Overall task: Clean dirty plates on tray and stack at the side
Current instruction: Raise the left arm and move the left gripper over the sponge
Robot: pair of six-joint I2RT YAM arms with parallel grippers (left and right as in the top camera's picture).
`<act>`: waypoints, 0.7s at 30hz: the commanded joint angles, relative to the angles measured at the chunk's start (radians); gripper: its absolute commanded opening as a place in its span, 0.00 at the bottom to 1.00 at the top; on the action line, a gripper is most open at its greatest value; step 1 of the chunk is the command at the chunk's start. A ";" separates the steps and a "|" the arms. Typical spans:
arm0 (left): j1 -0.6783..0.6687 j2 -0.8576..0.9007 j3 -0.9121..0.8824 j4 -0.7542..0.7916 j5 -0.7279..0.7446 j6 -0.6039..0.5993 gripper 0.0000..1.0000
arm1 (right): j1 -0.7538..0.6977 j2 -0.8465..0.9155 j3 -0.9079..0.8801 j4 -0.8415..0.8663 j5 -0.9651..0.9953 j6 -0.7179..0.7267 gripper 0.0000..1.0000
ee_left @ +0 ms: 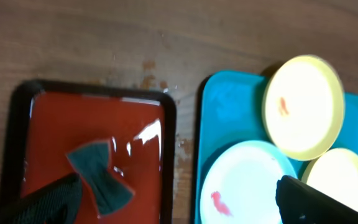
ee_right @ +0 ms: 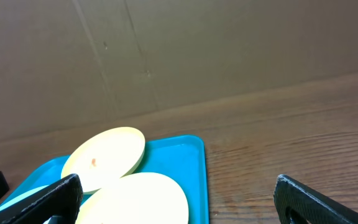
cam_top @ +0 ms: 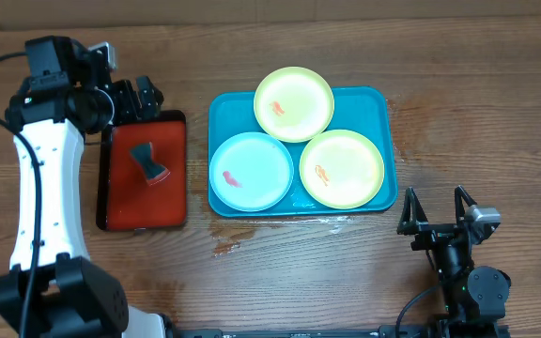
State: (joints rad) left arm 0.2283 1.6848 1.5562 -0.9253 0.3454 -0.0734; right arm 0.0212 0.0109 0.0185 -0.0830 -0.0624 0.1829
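Three plates lie on the teal tray [cam_top: 383, 108]: a yellow-green plate [cam_top: 294, 103] at the back, a light blue plate [cam_top: 252, 171] front left, a yellow-green plate [cam_top: 342, 169] front right. Each has a small red or orange smear. My left gripper [cam_top: 137, 99] is open and empty, held over the far end of the red tray [cam_top: 172, 211]. My right gripper [cam_top: 437, 211] is open and empty, near the front right, off the teal tray. The left wrist view shows the blue plate [ee_left: 241, 180] and back plate [ee_left: 303, 106]. The right wrist view shows both yellow-green plates [ee_right: 104, 158] [ee_right: 142, 199].
A dark grey sponge [cam_top: 148, 162] lies in the wet red tray, also in the left wrist view [ee_left: 101, 174]. Water spots mark the wooden table [cam_top: 224, 246] in front of the teal tray. A cardboard wall [ee_right: 166, 50] stands behind the table.
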 commanded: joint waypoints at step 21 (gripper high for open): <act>-0.005 0.209 0.017 -0.026 -0.351 -0.341 1.00 | 0.003 -0.008 -0.011 0.003 0.010 0.000 1.00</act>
State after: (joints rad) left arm 0.2287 1.8629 1.5566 -0.9596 0.0673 -0.3119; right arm 0.0212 0.0109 0.0185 -0.0834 -0.0624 0.1833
